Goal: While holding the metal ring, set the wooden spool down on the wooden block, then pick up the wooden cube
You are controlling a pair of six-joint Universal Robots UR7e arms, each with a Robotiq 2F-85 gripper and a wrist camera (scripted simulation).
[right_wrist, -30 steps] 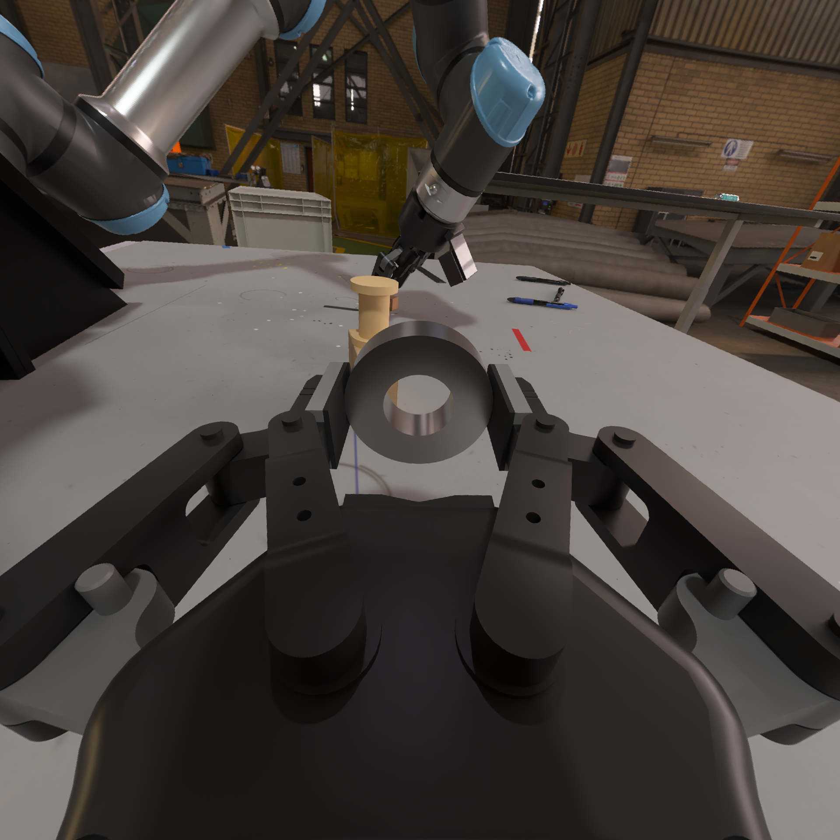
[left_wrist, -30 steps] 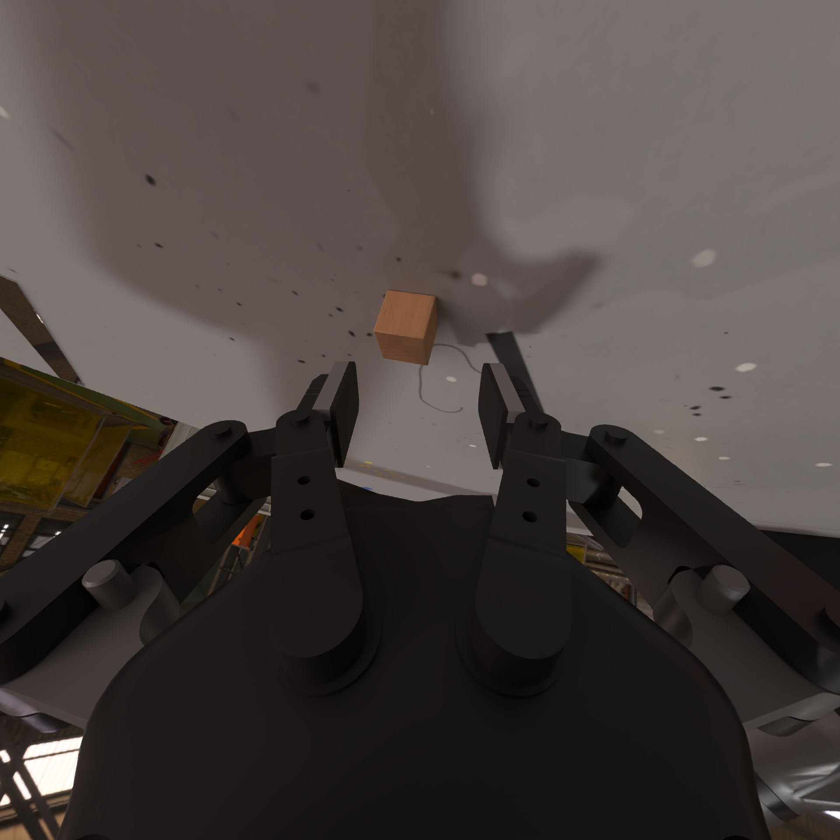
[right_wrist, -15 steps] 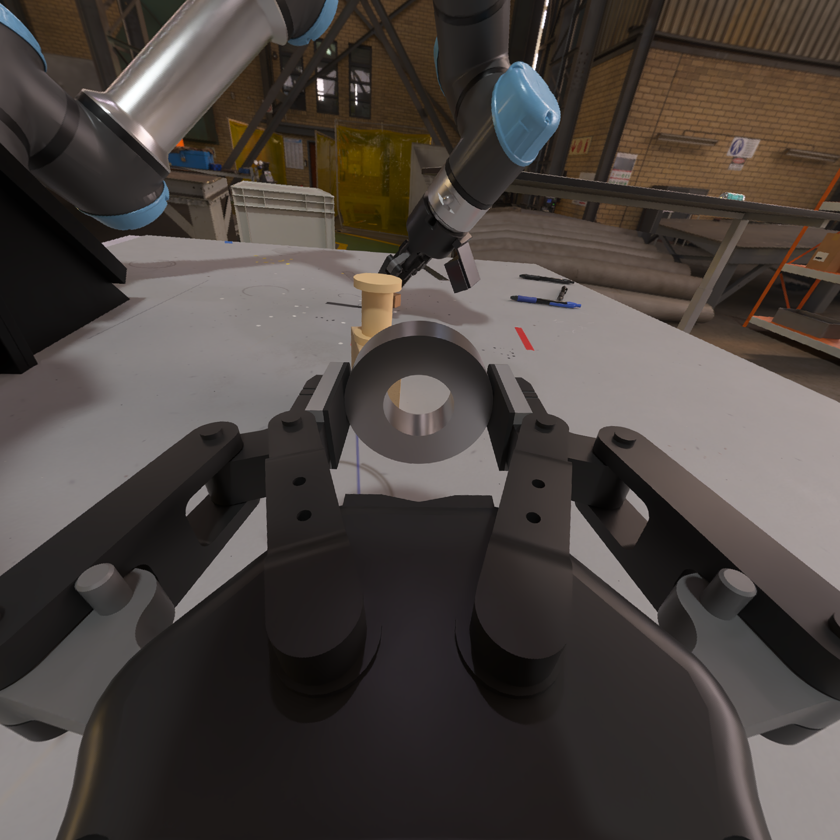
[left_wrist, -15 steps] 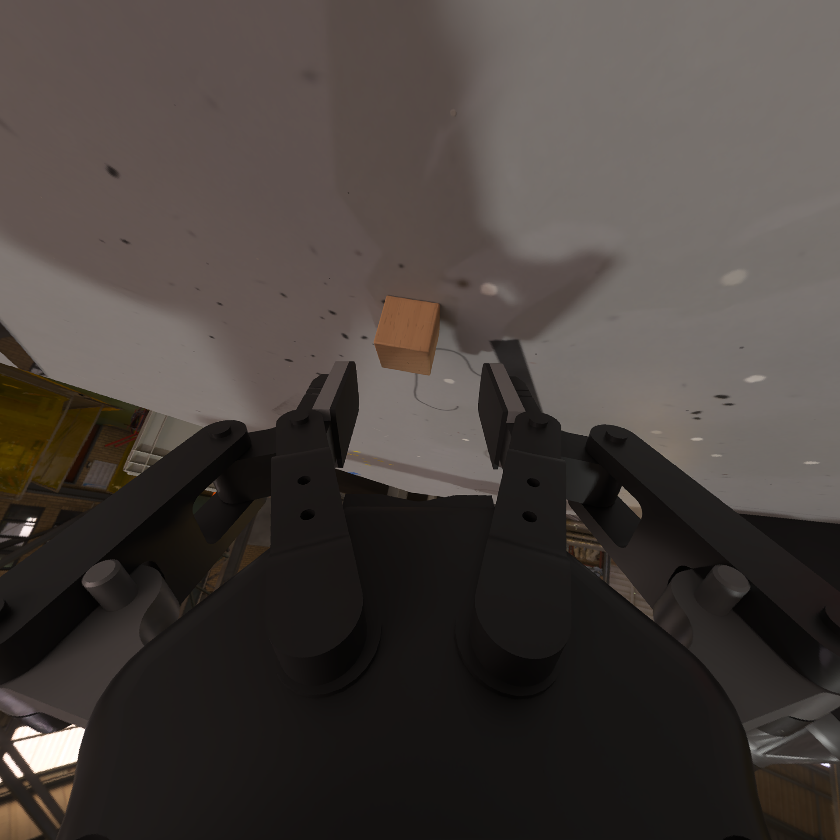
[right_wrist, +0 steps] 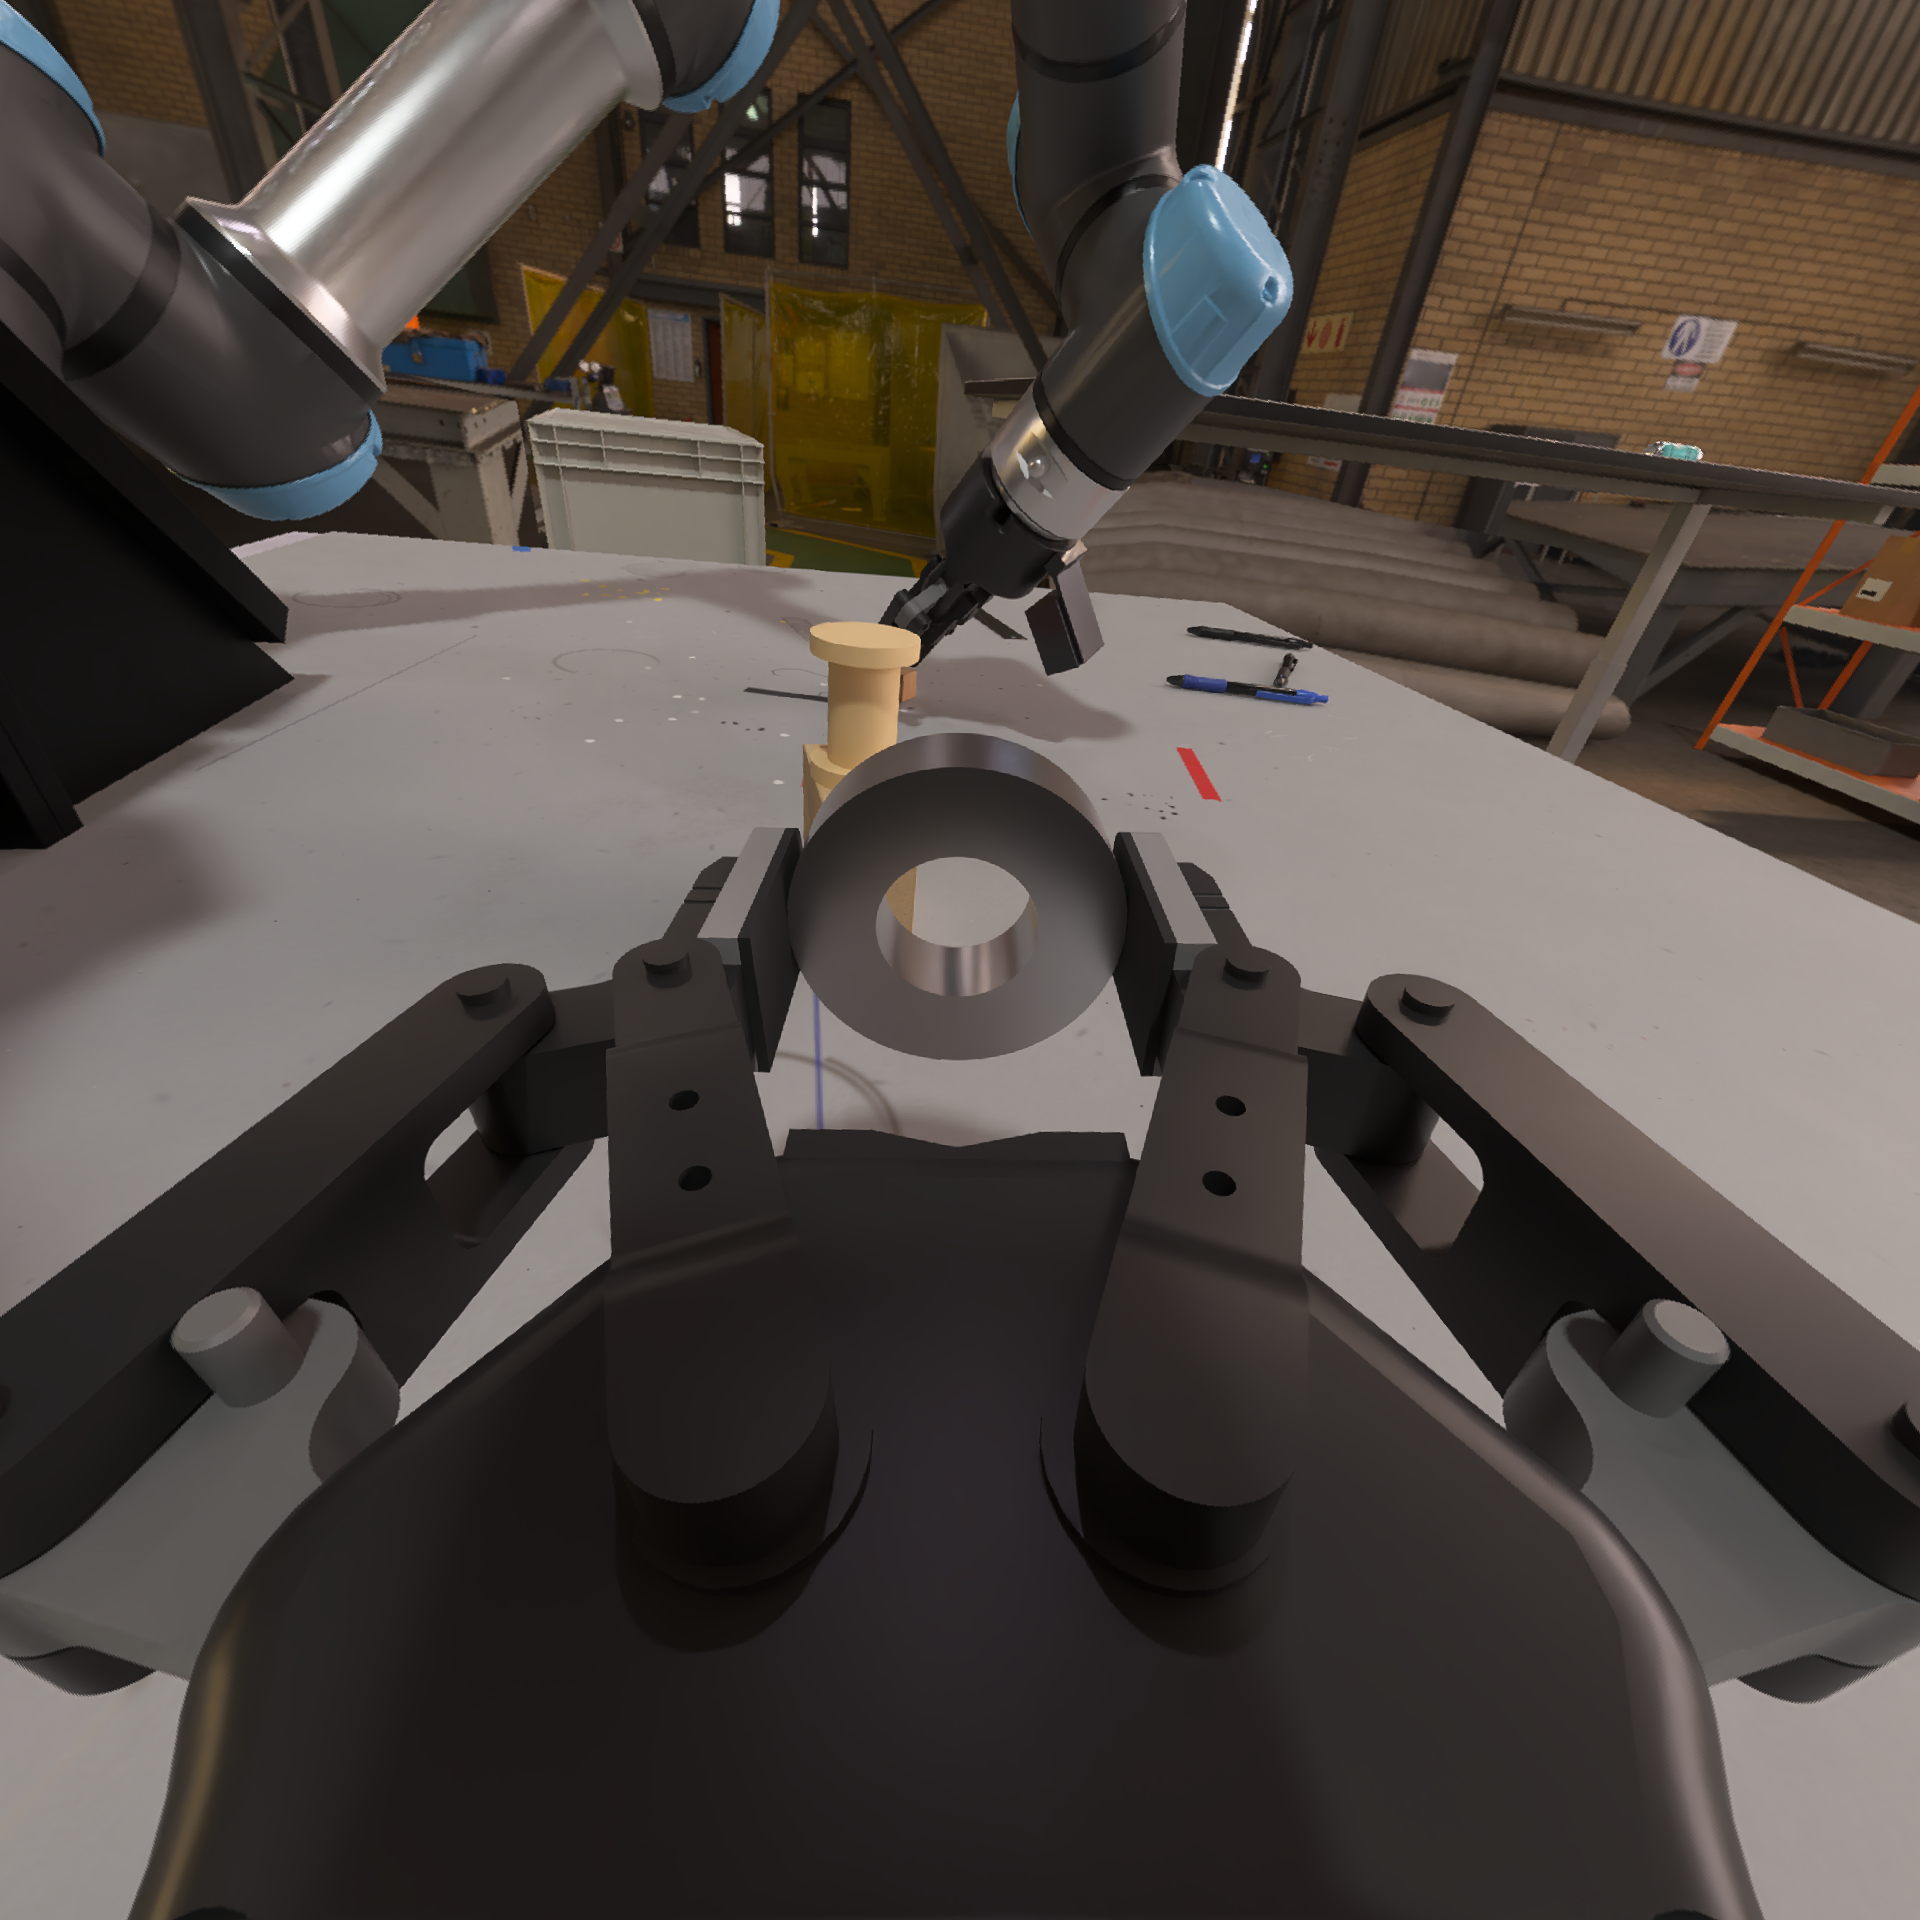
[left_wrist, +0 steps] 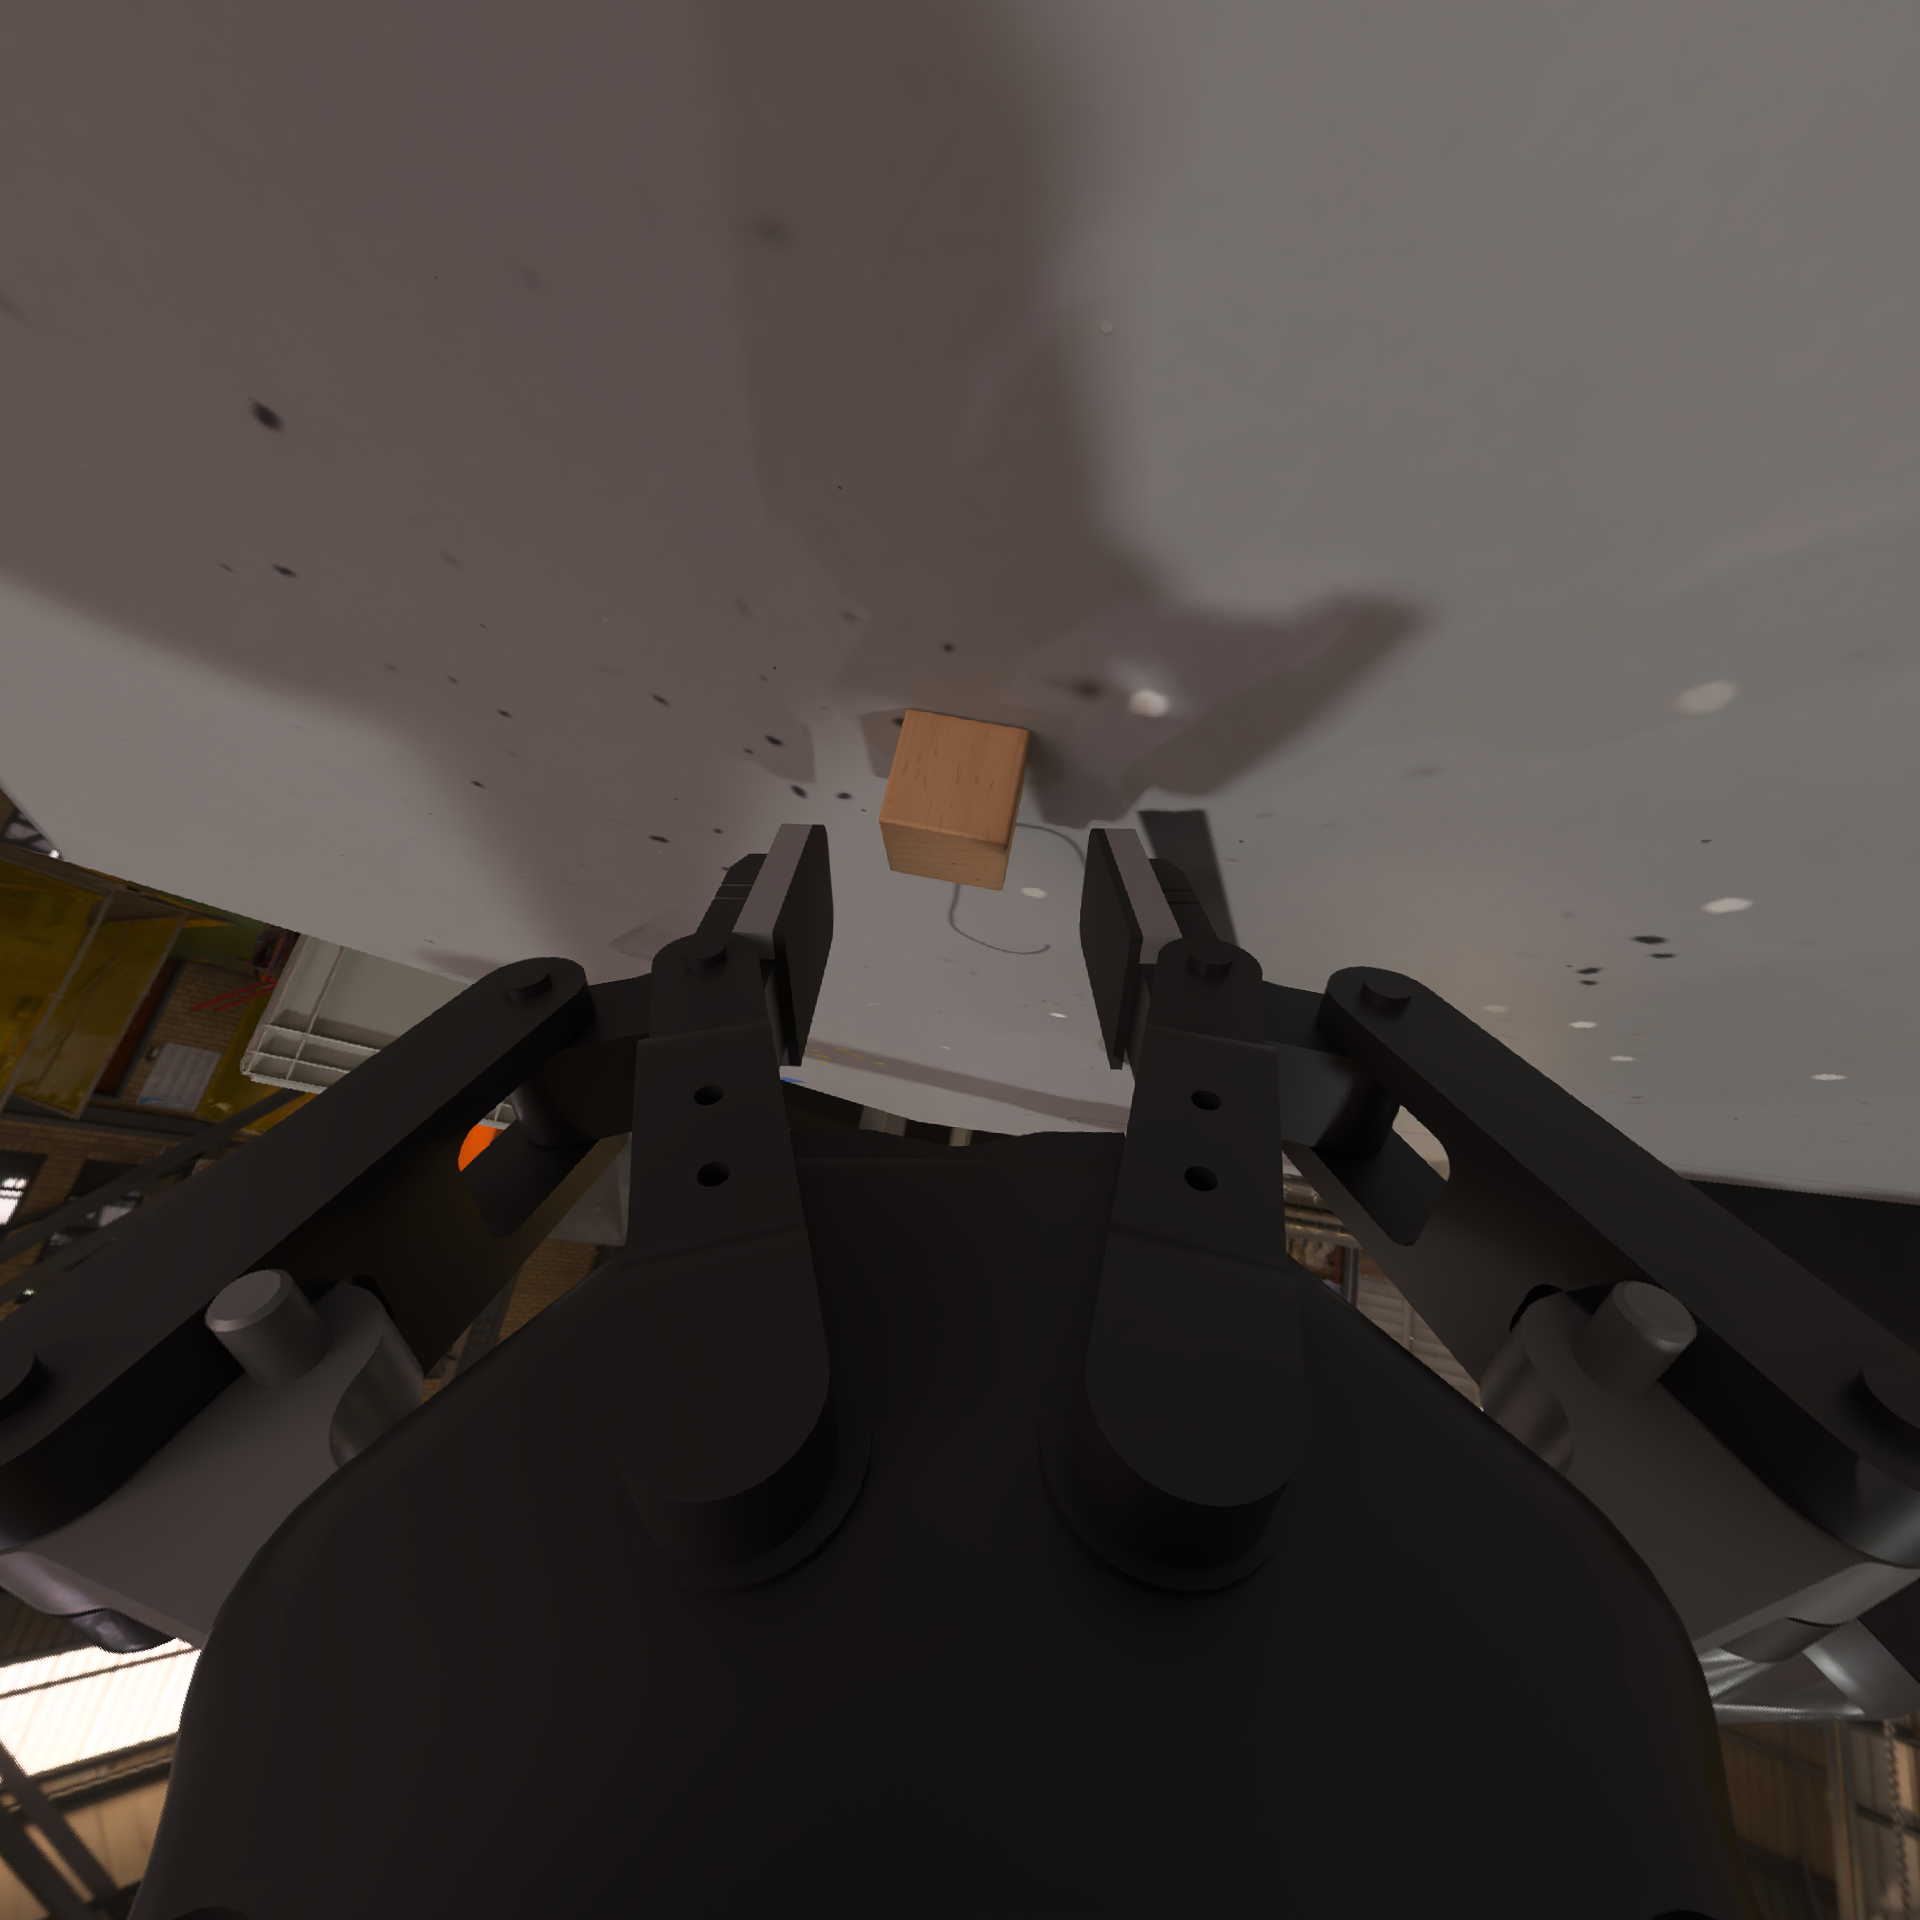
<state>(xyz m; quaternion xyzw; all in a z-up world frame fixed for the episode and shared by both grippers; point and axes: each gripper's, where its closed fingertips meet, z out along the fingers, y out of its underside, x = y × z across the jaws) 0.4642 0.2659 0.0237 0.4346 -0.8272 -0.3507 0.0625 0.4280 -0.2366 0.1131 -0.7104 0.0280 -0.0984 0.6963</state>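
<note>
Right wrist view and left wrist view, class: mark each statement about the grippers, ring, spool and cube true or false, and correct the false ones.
1. The right gripper is shut on the metal ring. True.
2. The left gripper holds the wooden cube. False: it is open, with the cube lying on the table beyond its fingertips.
3. The wooden spool stands upright. True.
4. The blue pen lies inside the ring. False: it lies on the table, far to the right.

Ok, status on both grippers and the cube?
Left gripper open, empty, short of the cube. Right gripper shut on the ring. Spool upright. Nothing blocking the cube.
</note>
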